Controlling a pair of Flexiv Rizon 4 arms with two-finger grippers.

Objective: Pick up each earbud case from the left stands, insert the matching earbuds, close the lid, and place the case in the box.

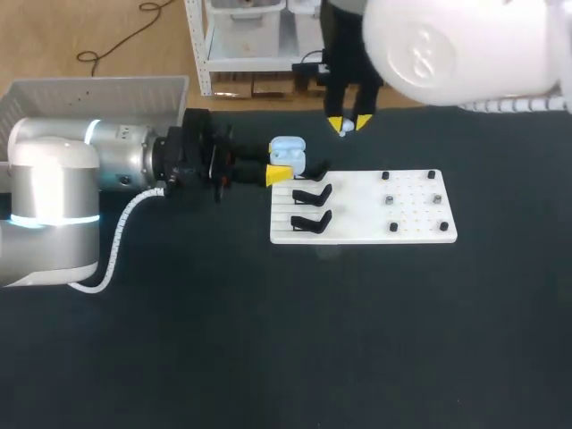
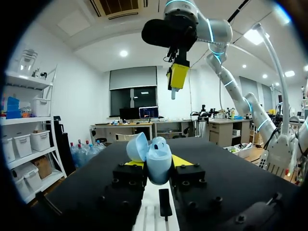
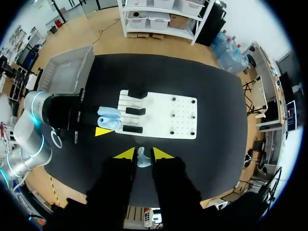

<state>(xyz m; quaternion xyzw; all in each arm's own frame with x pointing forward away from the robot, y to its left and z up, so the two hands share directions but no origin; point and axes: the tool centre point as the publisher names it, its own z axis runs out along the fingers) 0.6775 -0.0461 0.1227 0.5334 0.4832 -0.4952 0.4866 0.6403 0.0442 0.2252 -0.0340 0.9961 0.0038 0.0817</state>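
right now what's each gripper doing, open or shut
Left gripper: shut on the open earbud case.
Right gripper: shut on an earbud.

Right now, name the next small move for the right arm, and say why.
Probably bring the right gripper across and down toward the earbud case: it sits open in the left gripper, and the right gripper holds an earbud, raised well clear of it.
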